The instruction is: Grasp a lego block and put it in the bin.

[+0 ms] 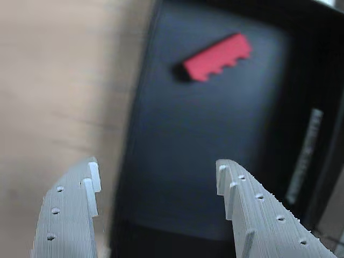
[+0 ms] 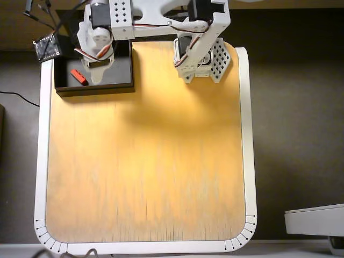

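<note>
The red lego block (image 1: 217,57) lies on the dark floor of the black bin (image 1: 177,161). In the overhead view the block (image 2: 79,77) lies in the left part of the bin (image 2: 121,86), which stands at the table's top left corner. My gripper (image 1: 158,180) is open and empty, with its white fingers (image 1: 72,207) spread above the bin; the left finger hangs over the bin's wall and the wooden table. In the overhead view the gripper (image 2: 99,69) is above the bin's middle, to the right of the block.
The wooden table (image 2: 145,161) with a white rim spreads below the bin. The arm's base (image 2: 201,59) stands at the top middle. A small circuit board (image 2: 45,48) with wires sits beyond the bin's top left corner.
</note>
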